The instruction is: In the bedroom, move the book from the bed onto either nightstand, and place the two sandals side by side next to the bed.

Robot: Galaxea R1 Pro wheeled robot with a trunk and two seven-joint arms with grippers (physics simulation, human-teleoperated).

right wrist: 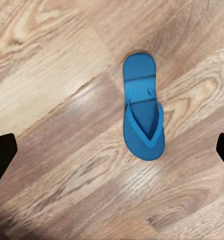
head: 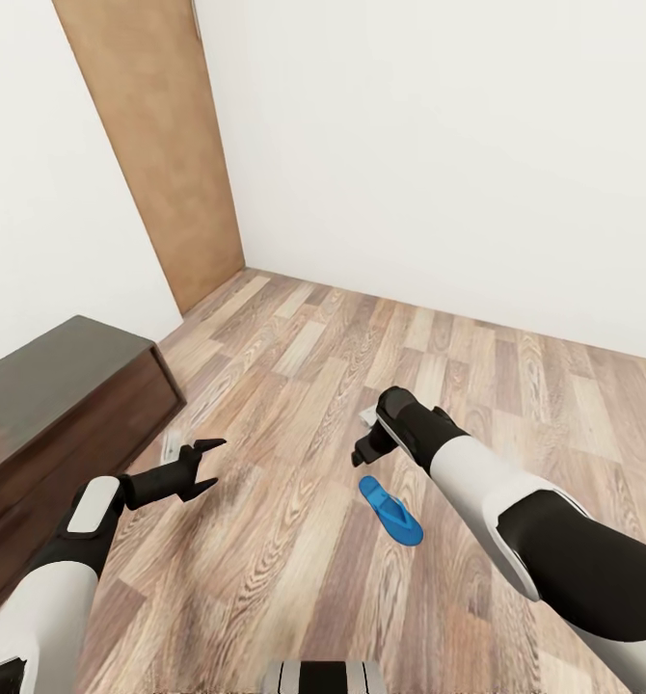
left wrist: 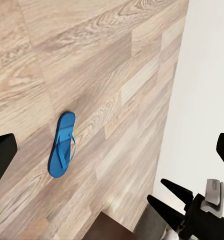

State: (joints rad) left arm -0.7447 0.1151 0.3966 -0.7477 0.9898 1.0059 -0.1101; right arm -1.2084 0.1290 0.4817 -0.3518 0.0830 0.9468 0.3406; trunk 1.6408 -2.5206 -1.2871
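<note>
One bright blue sandal [head: 390,511] lies flat on the wood floor, strap up; it also shows in the left wrist view [left wrist: 61,145] and the right wrist view [right wrist: 143,107]. My right gripper [head: 366,453] hovers just above and behind it, open [right wrist: 112,155], with nothing between its fingers. Over the floor to the left, my left gripper [head: 202,467] is open and empty too [left wrist: 112,155], well away from the sandal. The left wrist view catches the right gripper [left wrist: 169,200] with its fingers spread. The dark brown nightstand [head: 53,405] stands at the left. The book and the bed are out of view.
A tan wooden door [head: 159,145] is set in the white wall at the back left, in the room's corner. Plain white walls [head: 439,145] close the far side. Wood-plank floor [head: 294,366] stretches between the nightstand and the walls.
</note>
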